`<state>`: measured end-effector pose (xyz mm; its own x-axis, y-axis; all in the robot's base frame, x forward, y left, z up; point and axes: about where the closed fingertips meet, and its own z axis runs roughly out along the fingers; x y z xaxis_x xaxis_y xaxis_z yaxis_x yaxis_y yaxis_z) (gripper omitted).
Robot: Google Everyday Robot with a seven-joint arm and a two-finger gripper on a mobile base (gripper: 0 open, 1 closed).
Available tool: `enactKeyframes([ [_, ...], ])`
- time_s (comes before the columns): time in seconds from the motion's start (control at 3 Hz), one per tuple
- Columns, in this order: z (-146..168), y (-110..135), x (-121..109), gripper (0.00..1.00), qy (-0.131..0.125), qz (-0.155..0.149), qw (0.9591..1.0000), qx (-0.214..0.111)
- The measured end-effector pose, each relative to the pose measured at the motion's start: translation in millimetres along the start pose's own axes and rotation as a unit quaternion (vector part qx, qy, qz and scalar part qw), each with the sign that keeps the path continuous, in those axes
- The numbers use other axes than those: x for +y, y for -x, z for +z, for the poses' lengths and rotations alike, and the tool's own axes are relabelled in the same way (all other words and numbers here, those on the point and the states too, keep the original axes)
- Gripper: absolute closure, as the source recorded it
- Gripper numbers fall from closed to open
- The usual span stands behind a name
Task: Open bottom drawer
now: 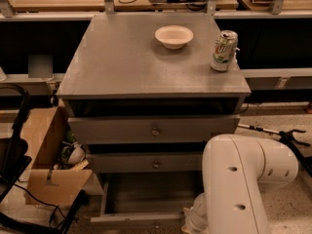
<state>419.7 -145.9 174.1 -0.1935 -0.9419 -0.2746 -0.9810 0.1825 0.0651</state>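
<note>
The grey cabinet has three drawers. The bottom drawer stands pulled out, and I look down into its open box. Its front shows only as a top edge near the frame's bottom, and its knob is only just in view. The middle drawer front and top drawer front are closed, each with a small round knob. My white arm fills the lower right. My gripper is low at the right end of the bottom drawer's front, mostly hidden by the arm and the frame edge.
A white bowl and a drink can stand on the cabinet top. An open cardboard box with clutter sits on the floor at left, next to a black frame. A black stand leg lies at right.
</note>
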Motion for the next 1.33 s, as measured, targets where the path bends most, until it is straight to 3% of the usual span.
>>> enactKeyframes([
  [1.33, -1.8, 0.5, 0.2, 1.00, 0.000, 0.000, 1.0000, 0.000],
])
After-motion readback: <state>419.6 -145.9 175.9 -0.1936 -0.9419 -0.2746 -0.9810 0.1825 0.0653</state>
